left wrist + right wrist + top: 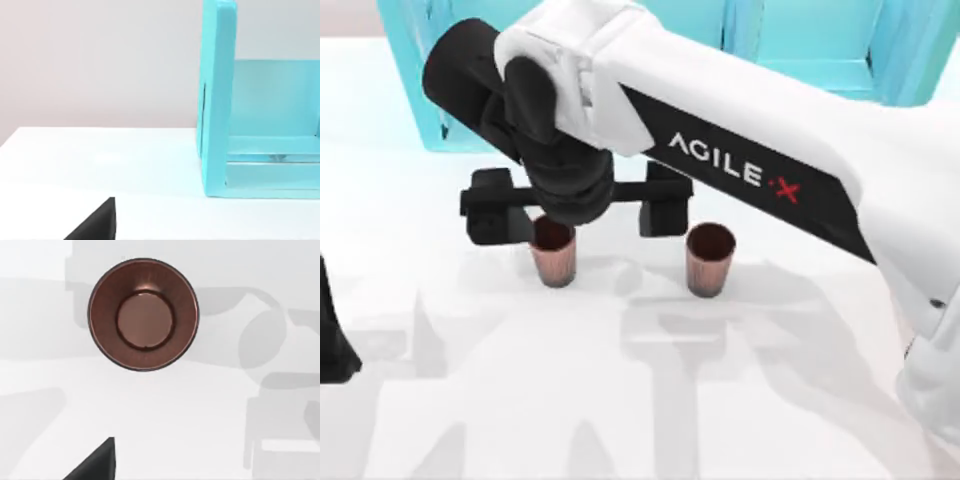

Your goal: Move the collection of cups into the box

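Two reddish-brown ribbed cups stand upright on the white table, the left cup and the right cup. My right arm reaches across from the right, and its gripper hovers open over the left cup. Its black fingers are spread wide, with that cup below and between them, nearer the left finger. The right wrist view looks straight down into this cup, with a dark fingertip at the picture's edge. The box is at the back of the table. My left arm is parked at the table's left edge.
A big turquoise shelf unit stands along the back of the table, and its side wall appears in the left wrist view. White tabletop stretches in front of the cups.
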`<action>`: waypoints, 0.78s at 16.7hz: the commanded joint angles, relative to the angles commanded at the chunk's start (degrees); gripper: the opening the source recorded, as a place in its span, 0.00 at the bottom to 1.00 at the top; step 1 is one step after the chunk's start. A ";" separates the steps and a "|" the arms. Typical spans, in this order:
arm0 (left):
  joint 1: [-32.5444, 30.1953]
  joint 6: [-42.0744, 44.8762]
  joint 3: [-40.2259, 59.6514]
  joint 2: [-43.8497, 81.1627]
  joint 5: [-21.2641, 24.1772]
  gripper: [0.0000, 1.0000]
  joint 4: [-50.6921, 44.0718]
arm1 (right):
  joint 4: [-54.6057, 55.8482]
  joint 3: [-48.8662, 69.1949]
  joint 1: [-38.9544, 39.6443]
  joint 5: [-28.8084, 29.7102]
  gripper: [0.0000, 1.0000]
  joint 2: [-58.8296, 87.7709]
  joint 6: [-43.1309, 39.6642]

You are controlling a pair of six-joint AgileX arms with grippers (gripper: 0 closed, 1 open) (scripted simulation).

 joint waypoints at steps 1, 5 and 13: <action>0.00 0.00 0.00 0.00 0.00 1.00 0.00 | -0.11 2.37 0.21 0.98 1.00 1.26 0.82; 0.00 0.00 0.00 0.00 0.00 1.00 0.00 | -0.03 6.67 0.39 2.97 1.00 3.39 2.30; 0.00 0.00 0.00 0.00 0.00 1.00 0.00 | 4.07 3.92 -0.62 2.74 1.00 4.65 1.27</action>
